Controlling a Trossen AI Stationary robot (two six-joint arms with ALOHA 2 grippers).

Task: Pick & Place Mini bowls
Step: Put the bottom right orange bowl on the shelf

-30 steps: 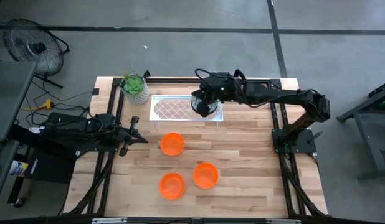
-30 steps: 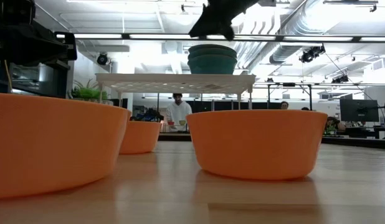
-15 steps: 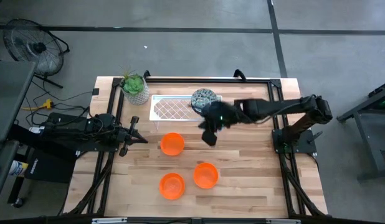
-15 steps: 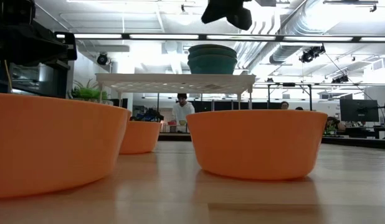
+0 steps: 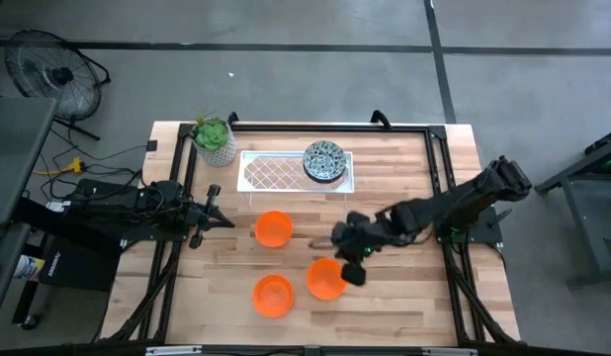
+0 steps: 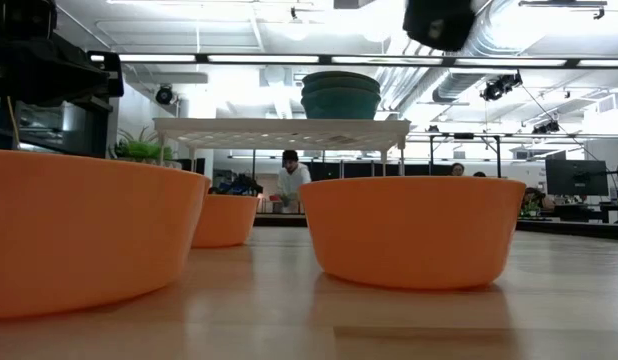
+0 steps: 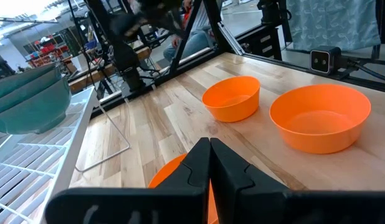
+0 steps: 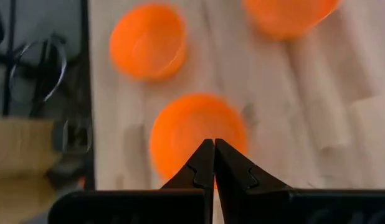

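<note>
Wooden table (image 5: 404, 158) holds three plain bright orange bowls (image 5: 325, 278), round and glossy

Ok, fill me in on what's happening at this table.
The right arm's tool, shut and empty, hangs over one of three orange bowls on the wooden table. A stack of patterned bowls already sits on the white wire rack. The left tool waits shut at the table's left side, holding nothing.

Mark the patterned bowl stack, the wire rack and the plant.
patterned bowl stack (image 5: 325, 161): high view, inside of the top bowl.
wire rack (image 5: 272, 174): high view, bare lattice beside the stack.
plant (image 5: 213, 132): high view, green leaves.
</note>
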